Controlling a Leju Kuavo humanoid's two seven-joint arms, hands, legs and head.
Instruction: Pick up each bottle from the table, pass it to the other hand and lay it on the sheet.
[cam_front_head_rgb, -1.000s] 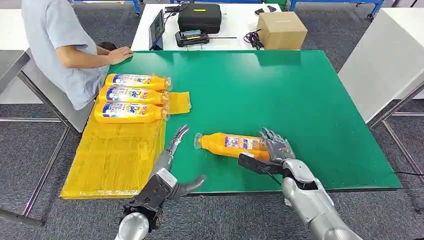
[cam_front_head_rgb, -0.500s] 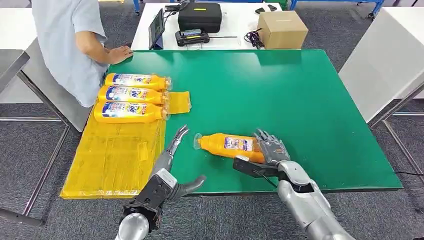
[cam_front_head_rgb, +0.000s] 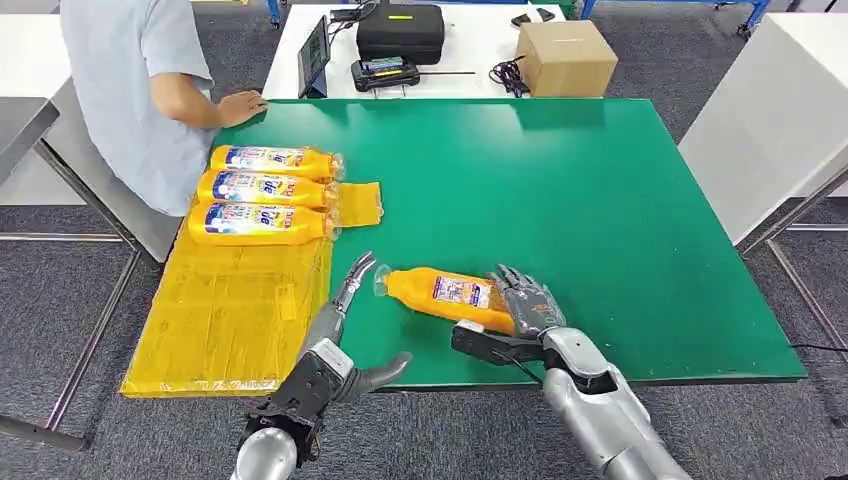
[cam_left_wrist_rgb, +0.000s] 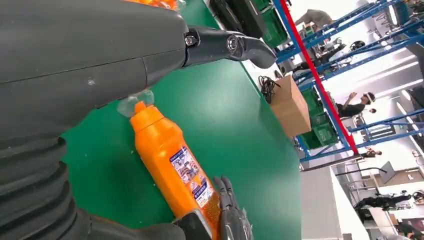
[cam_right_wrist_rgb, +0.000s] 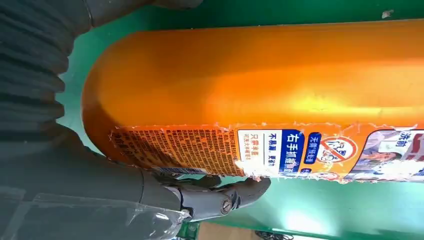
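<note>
Currently the right hand (cam_front_head_rgb: 520, 310) rests open against the base end of an orange bottle (cam_front_head_rgb: 440, 295), fingers spread on the far side and thumb on the near side. The bottle lies roughly level near the front edge of the green table (cam_front_head_rgb: 600, 200), cap end pointing toward the left hand (cam_front_head_rgb: 345, 300). From the head view it is hard to tell whether the bottle is lifted clear of the surface or resting on it. In the right wrist view the bottle's body (cam_right_wrist_rgb: 260, 95) is seen close up, with one dark finger (cam_right_wrist_rgb: 220, 197) under its label; the remaining fingers are hidden behind the bottle.

Left hand holds nothing: fingers stretched out toward the cap, thumb spread wide to the side, fingertips just beside the cap but whether touching cannot be told. In the left wrist view the cap end (cam_left_wrist_rgb: 142, 107) sits close under the outstretched finger (cam_left_wrist_rgb: 235, 45), partly covered by the hand's grey housing.

Yellow sheet (cam_front_head_rgb: 230, 310) lies at the table's left front, overhanging the edge. Three bottles (cam_front_head_rgb: 265, 190) lie side by side on its far part, caps pointing right.

A person (cam_front_head_rgb: 140, 90) sits at the far left corner, one hand flat on the table; the upper body is cut off by the frame. A cardboard box (cam_front_head_rgb: 565, 55) and a black case (cam_front_head_rgb: 400, 30) sit on a white table beyond.
</note>
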